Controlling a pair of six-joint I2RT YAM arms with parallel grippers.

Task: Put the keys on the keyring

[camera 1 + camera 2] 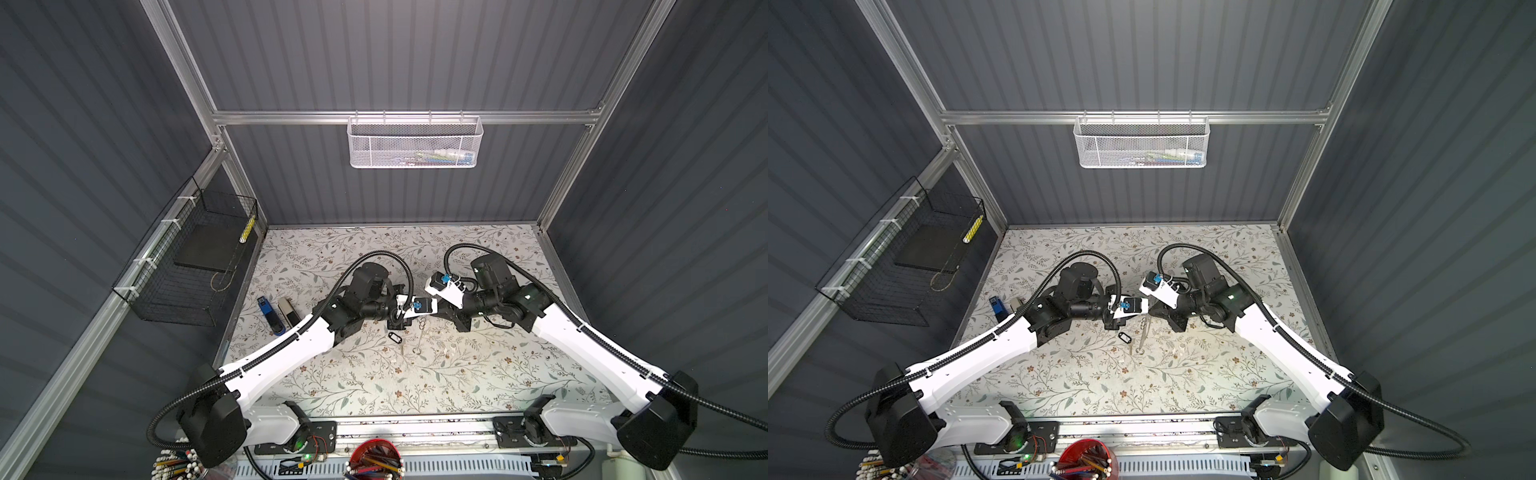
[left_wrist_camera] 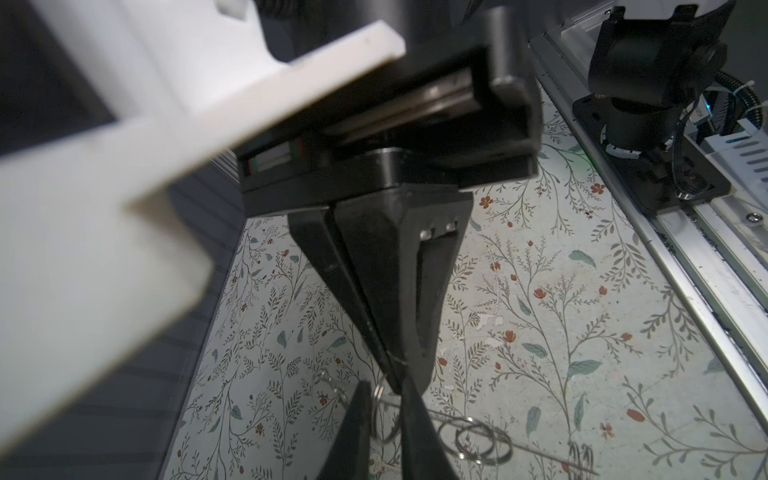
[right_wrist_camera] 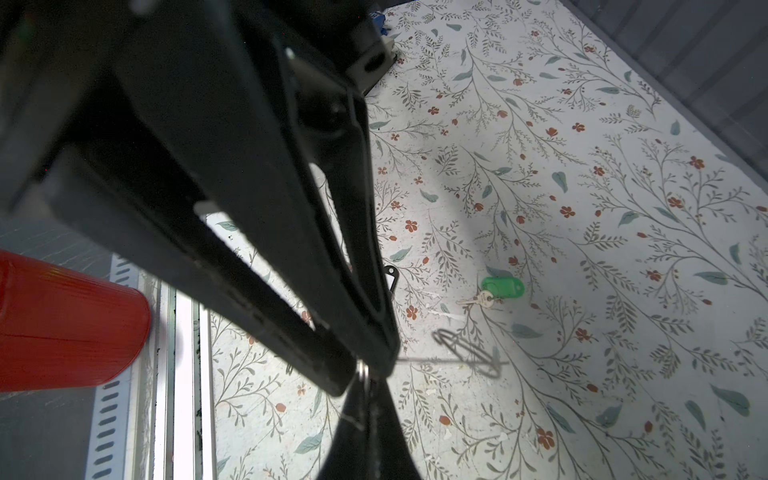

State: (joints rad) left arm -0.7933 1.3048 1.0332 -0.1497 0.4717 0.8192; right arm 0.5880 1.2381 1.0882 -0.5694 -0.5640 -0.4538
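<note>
Both grippers meet over the middle of the floral table. The keyring (image 2: 482, 444) (image 1: 420, 337) shows here as a thin metal line carrying small split rings, and in a top view it hangs just below the grippers. My right gripper (image 3: 368, 399) is shut on its end. My left gripper (image 2: 384, 419) is closing its jaws around one ring (image 2: 385, 415) of it. The key with the green tag (image 3: 503, 286) lies flat on the table beyond them. The key with the black-rimmed clear tag (image 1: 396, 337) lies just left of the keyring.
A blue stapler (image 1: 269, 313) and a grey stapler (image 1: 288, 311) lie at the table's left edge. A black wire basket (image 1: 187, 266) hangs on the left wall and a white mesh basket (image 1: 413, 143) on the back rail. A red cup (image 3: 62, 324) stands by the front rail.
</note>
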